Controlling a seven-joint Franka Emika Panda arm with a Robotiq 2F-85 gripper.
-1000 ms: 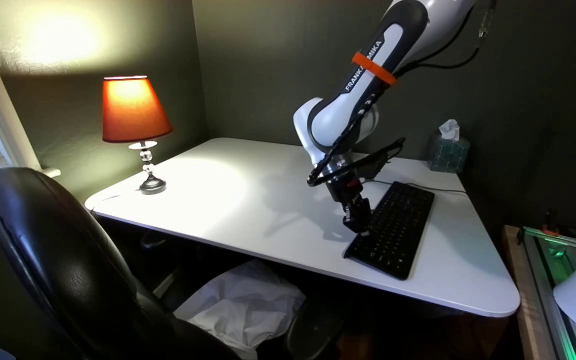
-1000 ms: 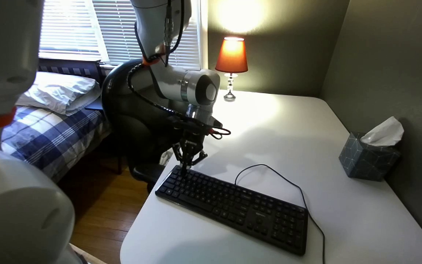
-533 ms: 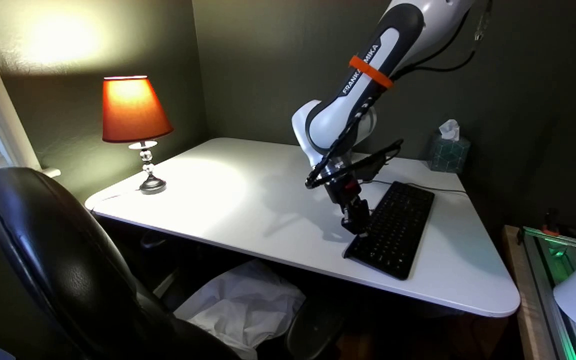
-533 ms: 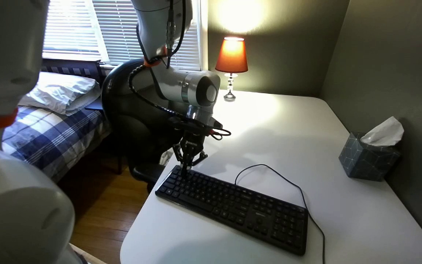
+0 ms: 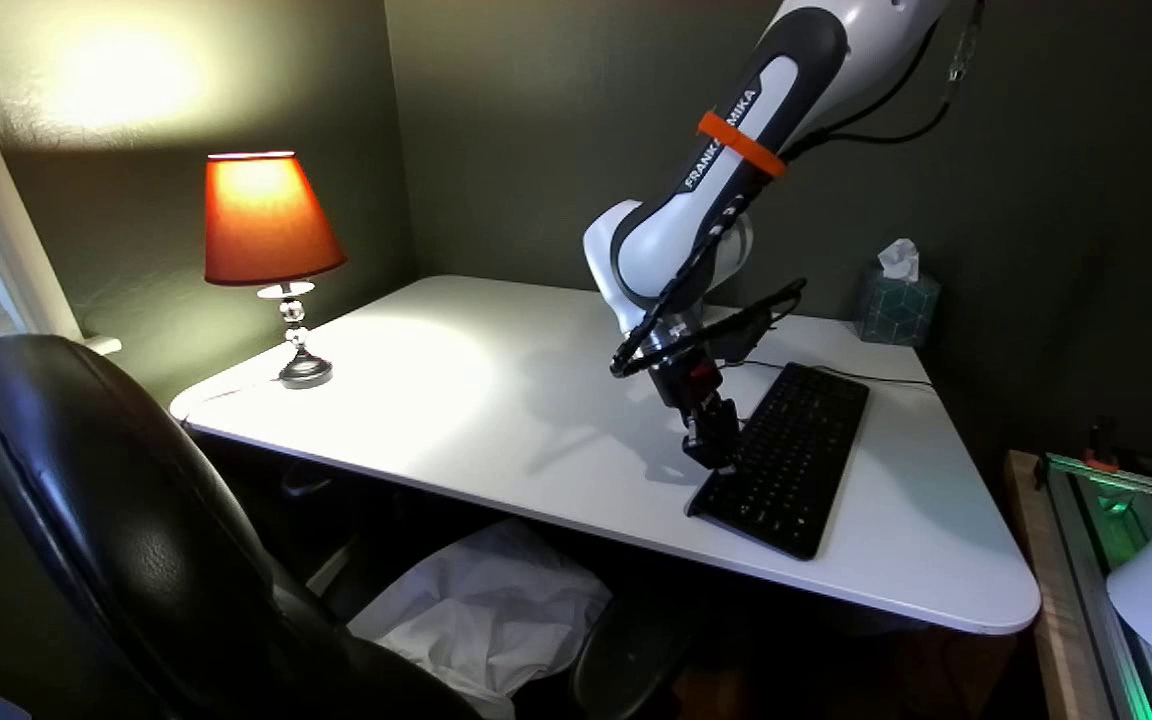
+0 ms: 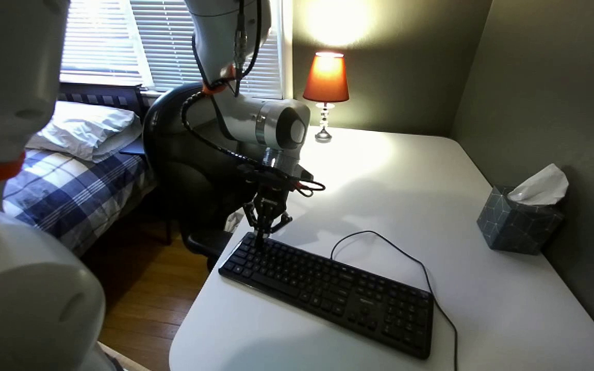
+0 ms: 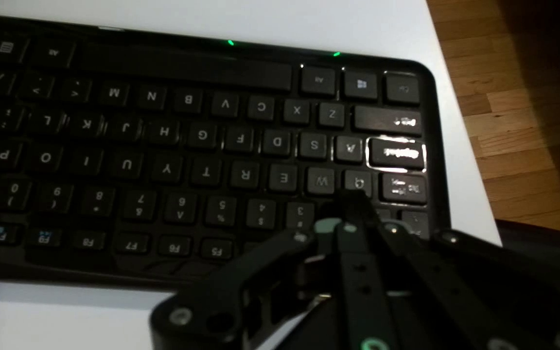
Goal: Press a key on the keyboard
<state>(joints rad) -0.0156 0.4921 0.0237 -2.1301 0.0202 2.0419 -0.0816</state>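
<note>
In the wrist view, the keyboard (image 7: 197, 150) lies beneath the closed claw (image 7: 352, 206), possibly touching.

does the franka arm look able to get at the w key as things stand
Likely yes. In the wrist view, the shut gripper appears just beside the W key, which shows uncovered, so a slight shift might do. Whether its tip is touching the keyboard I can't tell.

The arm (image 5: 696, 210) is white with dark grey panels (image 5: 829, 40), its FRANKA EMIKA lettering (image 5: 704, 165) crossed by an orange band (image 5: 742, 144). Black cables (image 5: 711, 332) loop along it. The black fingers (image 7: 355, 248) carry round metal screws (image 7: 181, 316) and some green parts (image 7: 375, 344).
</note>
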